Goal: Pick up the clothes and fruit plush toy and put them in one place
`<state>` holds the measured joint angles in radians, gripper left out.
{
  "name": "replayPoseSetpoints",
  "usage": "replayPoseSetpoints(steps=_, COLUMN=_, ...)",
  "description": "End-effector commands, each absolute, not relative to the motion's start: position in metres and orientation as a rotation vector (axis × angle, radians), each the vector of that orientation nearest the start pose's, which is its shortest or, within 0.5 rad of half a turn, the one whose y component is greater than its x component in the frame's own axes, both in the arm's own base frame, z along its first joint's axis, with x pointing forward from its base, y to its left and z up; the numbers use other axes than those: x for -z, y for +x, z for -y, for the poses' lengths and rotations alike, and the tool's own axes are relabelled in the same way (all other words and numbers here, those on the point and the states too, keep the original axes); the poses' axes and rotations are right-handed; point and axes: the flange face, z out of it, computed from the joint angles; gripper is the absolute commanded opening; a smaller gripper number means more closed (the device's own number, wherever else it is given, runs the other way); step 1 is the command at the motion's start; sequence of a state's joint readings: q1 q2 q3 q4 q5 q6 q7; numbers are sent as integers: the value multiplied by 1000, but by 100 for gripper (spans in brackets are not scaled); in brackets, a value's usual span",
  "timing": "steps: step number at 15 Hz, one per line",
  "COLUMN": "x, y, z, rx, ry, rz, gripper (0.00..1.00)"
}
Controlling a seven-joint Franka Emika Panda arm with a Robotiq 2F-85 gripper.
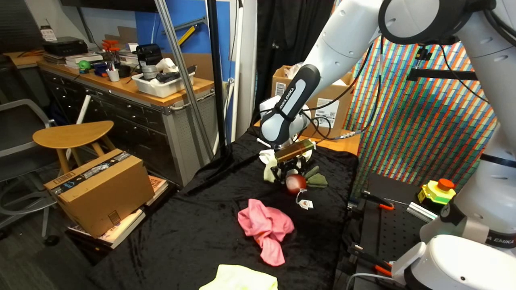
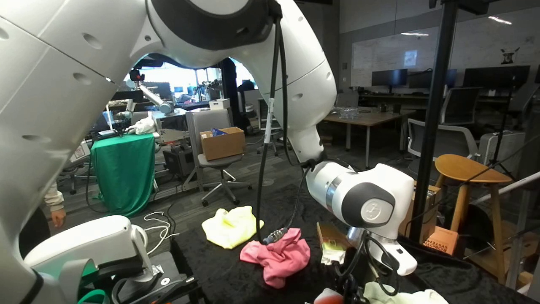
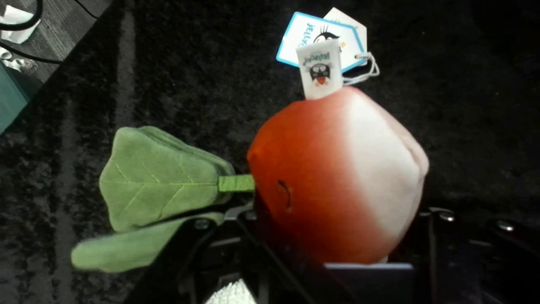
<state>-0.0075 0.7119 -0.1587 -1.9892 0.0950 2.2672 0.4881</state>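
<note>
In the wrist view, green leaves (image 3: 162,181) trail at centre left, while the plush toy (image 3: 325,169) lies mid-frame, its round body straddled by the gripper (image 3: 342,213), presumably for a balanced lift, though whether the jaws press cannot be told in shadow.

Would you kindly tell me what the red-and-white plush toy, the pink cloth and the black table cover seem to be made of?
Plush toy: apparently short-napped fabric, soft and matte; its leaves show stitched veins. Pink cloth: soft-looking textile, matte, lying in loose crumples; cotton or synthetic, I can't tell. Black table cover: probably velvet or similar, as patchy sheen follows its creases.
</note>
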Motion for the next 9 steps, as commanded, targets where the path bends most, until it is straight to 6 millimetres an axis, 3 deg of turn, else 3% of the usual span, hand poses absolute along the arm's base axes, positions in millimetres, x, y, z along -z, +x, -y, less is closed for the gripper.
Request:
replayPoseSetpoints(steps=1, x=-94, y=530, z=91, rx=-618, ry=-3009, rz=-1112, gripper=39)
replayPoseSetpoints(steps=5, x=-101, y=532, z=90, rx=-613, ry=-3006, rz=-1110, gripper=11)
replayPoseSetpoints(steps=7, x=-104, y=531, z=90, rx=-604, ry=-2999, rz=-1117, gripper=6)
replayPoseSetpoints(steps=8, x=-105, y=531, z=91, rx=-598, ry=-2993, rz=-1121, gripper=11)
replayPoseSetpoints(steps=9, x=-107, y=531, z=91, rx=-589, ry=-2989, rz=-1122, gripper=9)
